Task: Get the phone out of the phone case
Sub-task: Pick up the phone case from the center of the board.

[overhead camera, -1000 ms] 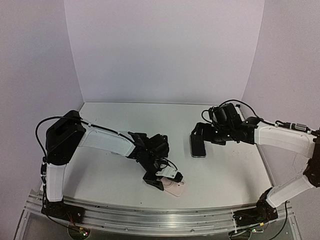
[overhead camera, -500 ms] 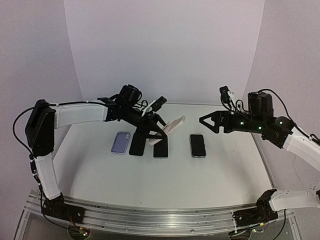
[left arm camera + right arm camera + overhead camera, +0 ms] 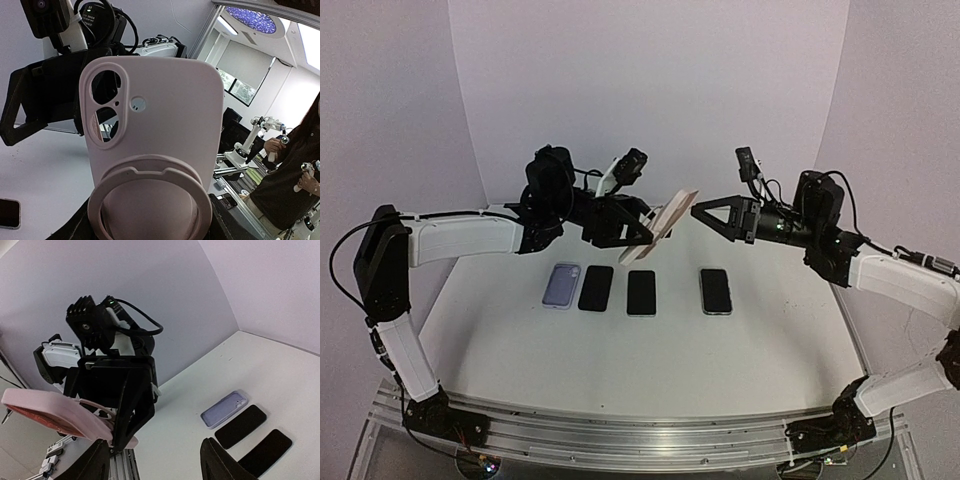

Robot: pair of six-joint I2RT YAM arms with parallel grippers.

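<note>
My left gripper [image 3: 648, 232] is shut on the lower end of a pink phone case [image 3: 671, 213] and holds it tilted in the air above the table's far middle. In the left wrist view the case's back [image 3: 165, 115] fills the frame, with camera cutouts I can see through and a ring stand; the right gripper is partly hidden behind it. My right gripper [image 3: 703, 213] is open and empty, level with the case's top edge and just right of it. The right wrist view shows the case edge-on [image 3: 50, 412], reddish on its inner side, beyond the open right gripper [image 3: 157, 465].
On the white table [image 3: 770, 340] a row lies flat: a lavender case [image 3: 561, 285], two black phones [image 3: 596, 288] [image 3: 641, 292], and another phone [image 3: 716, 291] farther right. The lavender case [image 3: 225, 410] also shows in the right wrist view. Walls enclose the back and sides.
My left arm carried the pink case from low near the table's front up and back into the air. My right arm rose and swung left until its open jaws face the case.
</note>
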